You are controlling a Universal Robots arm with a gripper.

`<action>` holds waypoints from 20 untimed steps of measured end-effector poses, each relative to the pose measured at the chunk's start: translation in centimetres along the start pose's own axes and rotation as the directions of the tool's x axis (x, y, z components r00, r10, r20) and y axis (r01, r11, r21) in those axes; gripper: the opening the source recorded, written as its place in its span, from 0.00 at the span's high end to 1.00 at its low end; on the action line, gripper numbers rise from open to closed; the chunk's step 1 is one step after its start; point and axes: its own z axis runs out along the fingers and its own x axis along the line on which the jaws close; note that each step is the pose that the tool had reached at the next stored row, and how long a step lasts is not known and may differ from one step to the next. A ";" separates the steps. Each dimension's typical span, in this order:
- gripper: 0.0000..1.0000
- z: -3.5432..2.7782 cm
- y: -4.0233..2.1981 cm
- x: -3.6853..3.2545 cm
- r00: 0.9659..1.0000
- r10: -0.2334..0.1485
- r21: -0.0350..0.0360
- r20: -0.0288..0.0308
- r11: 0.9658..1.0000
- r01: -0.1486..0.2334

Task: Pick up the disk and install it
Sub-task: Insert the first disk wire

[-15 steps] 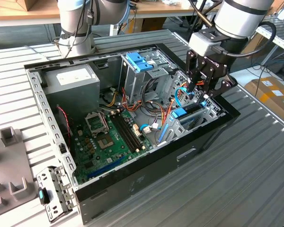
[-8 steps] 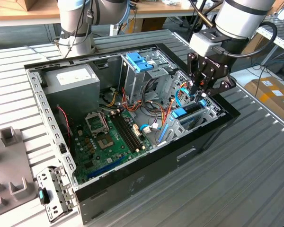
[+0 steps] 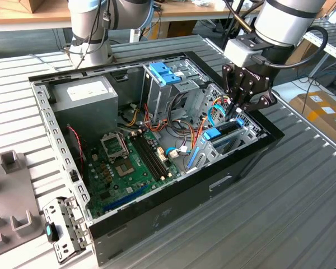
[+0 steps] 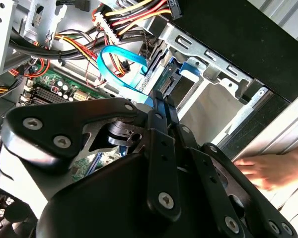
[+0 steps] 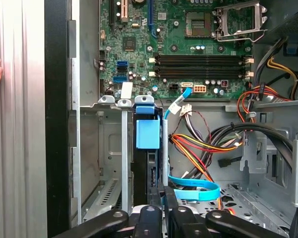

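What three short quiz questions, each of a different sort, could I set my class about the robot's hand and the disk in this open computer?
1. True or false: the hand is inside the computer case, at the drive bay.
2. How does the disk sit in the bay? A flat; B on edge; C slanted across it.
3. What colour is the flat cable looping beside the hand?
Key: 1 true; 2 B; 3 blue.
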 end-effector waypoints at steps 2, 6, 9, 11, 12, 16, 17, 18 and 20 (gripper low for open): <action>0.85 0.00 0.00 0.00 1.000 0.000 0.000 0.000 1.000 0.000; 0.85 0.00 0.00 0.01 1.000 0.000 0.000 0.000 1.000 0.000; 0.85 0.00 -0.04 0.02 1.000 0.000 0.000 0.002 1.000 0.000; 0.71 0.00 -0.05 0.01 1.000 0.001 0.000 0.003 1.000 -0.001; 0.71 0.00 -0.05 0.01 1.000 0.001 0.000 0.003 1.000 -0.001; 0.71 0.08 -0.17 0.01 1.000 0.002 -0.011 -0.008 1.000 -0.003; 0.71 0.10 -0.20 0.01 1.000 0.004 -0.015 -0.012 1.000 -0.004; 0.71 0.13 -0.22 0.01 1.000 0.005 -0.018 -0.015 1.000 -0.005; 0.71 0.16 -0.22 0.01 1.000 0.006 -0.020 -0.017 1.000 -0.006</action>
